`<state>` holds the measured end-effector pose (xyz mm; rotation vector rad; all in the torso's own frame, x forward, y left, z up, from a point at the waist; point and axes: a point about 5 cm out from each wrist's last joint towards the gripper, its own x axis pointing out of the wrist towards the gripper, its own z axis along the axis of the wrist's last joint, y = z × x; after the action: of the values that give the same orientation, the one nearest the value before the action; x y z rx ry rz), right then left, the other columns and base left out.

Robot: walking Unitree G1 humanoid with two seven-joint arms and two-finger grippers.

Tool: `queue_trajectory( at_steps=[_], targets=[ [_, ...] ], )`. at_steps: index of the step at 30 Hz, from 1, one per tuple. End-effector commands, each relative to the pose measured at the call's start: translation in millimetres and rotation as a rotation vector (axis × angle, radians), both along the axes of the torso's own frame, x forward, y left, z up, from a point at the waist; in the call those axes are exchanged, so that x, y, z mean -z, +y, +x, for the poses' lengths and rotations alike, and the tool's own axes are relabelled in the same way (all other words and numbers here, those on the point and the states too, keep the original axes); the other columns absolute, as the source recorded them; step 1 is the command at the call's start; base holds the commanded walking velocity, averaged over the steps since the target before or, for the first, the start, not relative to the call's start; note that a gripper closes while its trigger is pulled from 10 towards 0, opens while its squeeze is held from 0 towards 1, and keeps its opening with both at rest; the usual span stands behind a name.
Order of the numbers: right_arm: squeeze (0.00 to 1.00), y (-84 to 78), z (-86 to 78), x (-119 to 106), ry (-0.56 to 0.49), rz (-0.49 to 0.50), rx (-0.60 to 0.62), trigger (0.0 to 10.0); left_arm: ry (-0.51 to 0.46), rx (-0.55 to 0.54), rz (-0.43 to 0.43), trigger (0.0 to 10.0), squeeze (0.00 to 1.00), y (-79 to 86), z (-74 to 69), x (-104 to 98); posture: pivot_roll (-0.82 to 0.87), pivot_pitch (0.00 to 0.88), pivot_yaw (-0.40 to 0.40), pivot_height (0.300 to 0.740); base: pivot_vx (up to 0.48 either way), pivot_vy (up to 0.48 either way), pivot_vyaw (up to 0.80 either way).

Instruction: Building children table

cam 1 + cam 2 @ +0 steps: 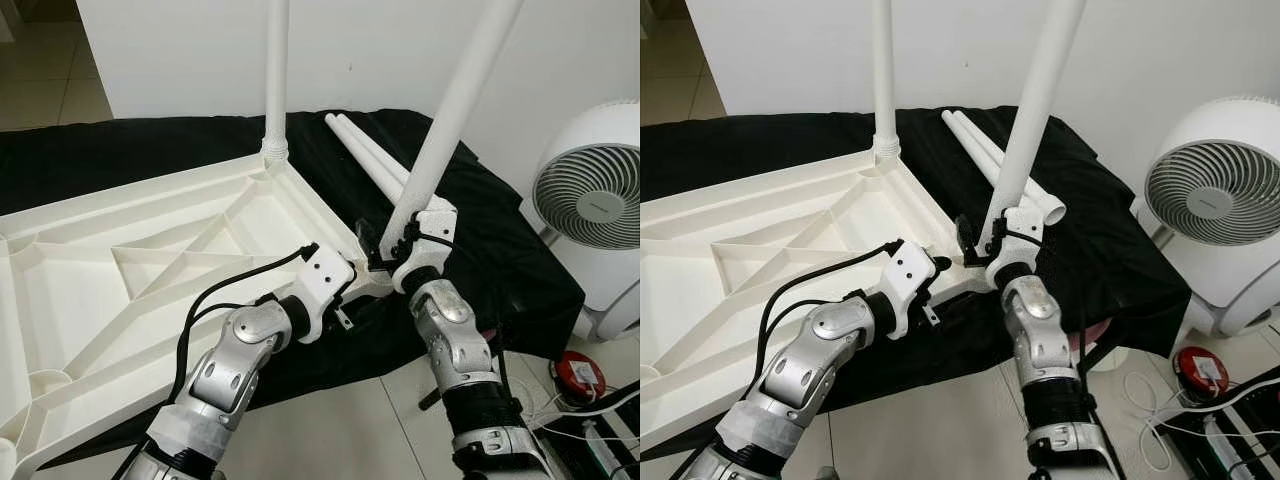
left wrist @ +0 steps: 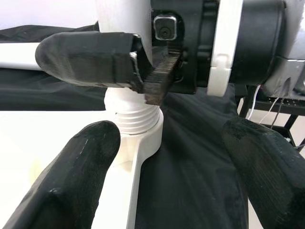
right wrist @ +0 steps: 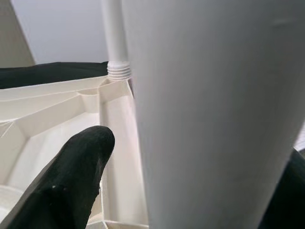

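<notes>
Table leg (image 1: 455,105) leans up-right from the tabletop (image 1: 150,260) corner, right pincer (image 1: 385,255) open round it; left pincer (image 2: 162,171) gapes empty.

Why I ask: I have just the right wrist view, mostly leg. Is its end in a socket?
Observer: Yes. The leg's threaded end sits in the near corner socket; some threads show above it.
Operator: Where's the left gripper?
Observer: The left gripper is open, with its fingers on either side of that socket.
Operator: Any legs left?
Observer: Two spare legs lie on the black cloth, beyond the right gripper, which is open around the leg.
</notes>
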<state>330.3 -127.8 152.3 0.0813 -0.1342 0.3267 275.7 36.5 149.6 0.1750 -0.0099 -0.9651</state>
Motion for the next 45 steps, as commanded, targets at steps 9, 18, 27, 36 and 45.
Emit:
queue_trajectory(
  at_steps=[9,18,27,36,45],
  targets=[
    [0.0,-13.1,0.8,3,0.006,-0.163,-0.22,10.0,-0.013,-0.044,0.001,10.0,0.0,1.9,0.5,-3,0.0,0.017,-0.07,0.74,0.0,0.0,0.0],
    [0.0,-35.6,5.4,10,0.044,-0.305,-0.316,9.5,-0.017,-0.039,0.001,10.0,0.0,1.4,1.0,-4,0.0,0.02,-0.064,0.74,0.0,0.0,0.0],
    [0.0,-41.1,9.1,11,0.053,-0.325,-0.344,0.0,-0.018,-0.037,0.0,10.0,0.0,1.1,0.8,-5,0.0,0.019,-0.062,0.74,0.0,0.0,0.0],
    [0.0,-39.5,9.9,14,0.063,-0.297,-0.33,10.0,-0.018,-0.034,-0.004,10.0,0.0,0.5,0.3,-5,0.0,0.019,-0.062,0.74,0.0,0.0,0.0],
    [0.0,-27.5,5.1,20,0.089,-0.187,-0.239,10.0,-0.017,-0.021,-0.003,10.0,0.0,-1.7,-2.0,-5,0.0,0.007,-0.067,0.74,0.0,0.0,0.0]
  ],
)
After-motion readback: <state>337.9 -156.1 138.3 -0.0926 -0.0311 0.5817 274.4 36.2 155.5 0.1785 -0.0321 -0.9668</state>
